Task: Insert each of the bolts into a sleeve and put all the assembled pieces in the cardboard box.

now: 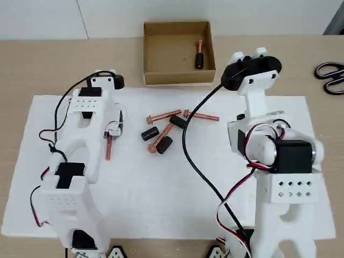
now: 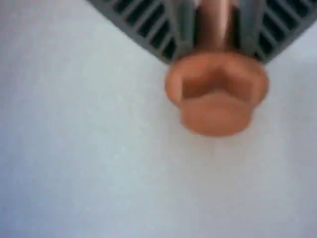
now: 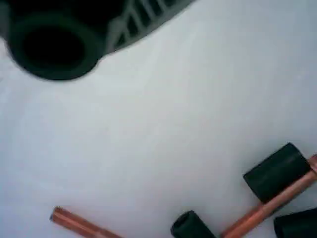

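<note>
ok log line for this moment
left gripper shut on bolt | right gripper shut on sleeve | one assembled piece in cardboard box | loose bolts, loose sleeves on white mat

Loose copper bolts among black sleeves

Bolt head blurry, shank cut off @ view edge

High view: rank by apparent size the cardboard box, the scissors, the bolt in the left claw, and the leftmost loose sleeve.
1. cardboard box
2. scissors, though cut off at the edge
3. held bolt and leftmost sleeve: too close to rank, the bolt longer but thinner and partly hidden.
</note>
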Controlling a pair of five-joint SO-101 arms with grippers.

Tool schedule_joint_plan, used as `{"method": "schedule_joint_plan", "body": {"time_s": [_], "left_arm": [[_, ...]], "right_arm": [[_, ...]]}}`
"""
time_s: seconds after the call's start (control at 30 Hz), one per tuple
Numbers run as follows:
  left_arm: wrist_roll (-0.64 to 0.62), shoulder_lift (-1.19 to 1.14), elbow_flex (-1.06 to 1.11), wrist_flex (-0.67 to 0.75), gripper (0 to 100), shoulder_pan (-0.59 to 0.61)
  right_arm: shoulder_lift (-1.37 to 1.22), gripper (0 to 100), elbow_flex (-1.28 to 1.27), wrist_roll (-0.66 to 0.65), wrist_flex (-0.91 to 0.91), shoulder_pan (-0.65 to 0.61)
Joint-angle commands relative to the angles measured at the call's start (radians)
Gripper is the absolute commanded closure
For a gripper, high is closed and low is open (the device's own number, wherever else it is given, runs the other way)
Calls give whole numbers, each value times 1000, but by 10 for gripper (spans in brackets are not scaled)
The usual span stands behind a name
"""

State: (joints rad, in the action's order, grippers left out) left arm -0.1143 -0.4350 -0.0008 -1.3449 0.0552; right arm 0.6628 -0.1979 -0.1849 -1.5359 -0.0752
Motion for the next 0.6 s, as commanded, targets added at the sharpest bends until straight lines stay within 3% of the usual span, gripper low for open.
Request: {"method": "schedule_joint_plan", "body": {"time_s": [0.0, 0.33, 0.57], "left_arm": [[5, 8, -19, 15, 994, 3], [5, 63, -352, -296, 994, 2], [8, 221, -447, -400, 994, 2]], "right_arm": [[28, 995, 5, 11, -1, -4], [70, 995, 5, 3, -4, -4], [234, 995, -92, 3, 65, -4]]}}
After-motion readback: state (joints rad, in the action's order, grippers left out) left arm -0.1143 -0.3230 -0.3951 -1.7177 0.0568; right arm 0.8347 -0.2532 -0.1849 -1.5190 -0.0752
